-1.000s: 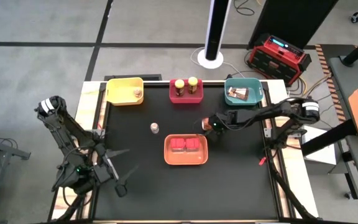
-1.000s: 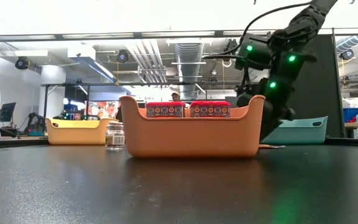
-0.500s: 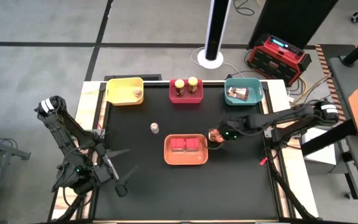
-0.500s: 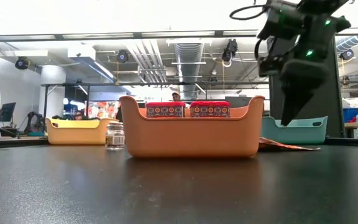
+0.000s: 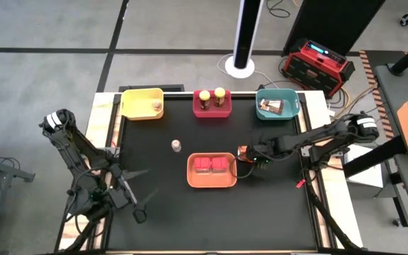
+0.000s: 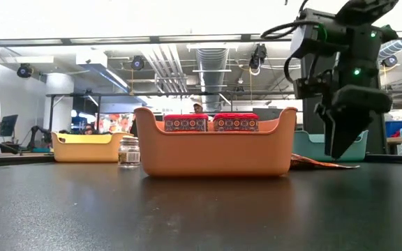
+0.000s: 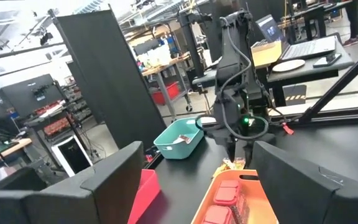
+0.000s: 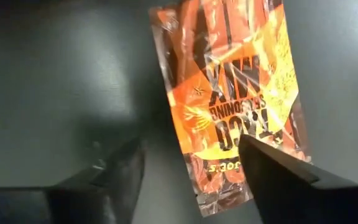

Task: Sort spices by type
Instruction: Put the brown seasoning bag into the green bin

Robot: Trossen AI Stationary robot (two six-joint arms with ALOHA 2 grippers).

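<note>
One flat orange-brown printed packet [image 8: 232, 99] lies on the black table [image 5: 275, 205], just beside the right end of the orange tray [image 5: 212, 182] that holds both red tubs [image 5: 212, 165]. We judge it light, thin and limp: crinkled glossy film that should be slippery and will sag or fold if pinched at one corner. A pinch across a short edge, or over one long side seam, seems to us the surest hold, since the sheet lies flat on the table and offers little to get under.

In the right wrist view, the right gripper [image 8: 191, 171] hangs directly over the packet with fingers [image 8: 278, 180] parted, one on each side of its lower end; we see nothing held between them, and whether the tips touch the film we cannot tell. The left gripper [image 5: 129, 191] waits near the table's front left corner, fingers spread wide and empty. A brown-and-white packet [image 5: 271, 107] lies in the teal tray [image 5: 293, 113].
</note>
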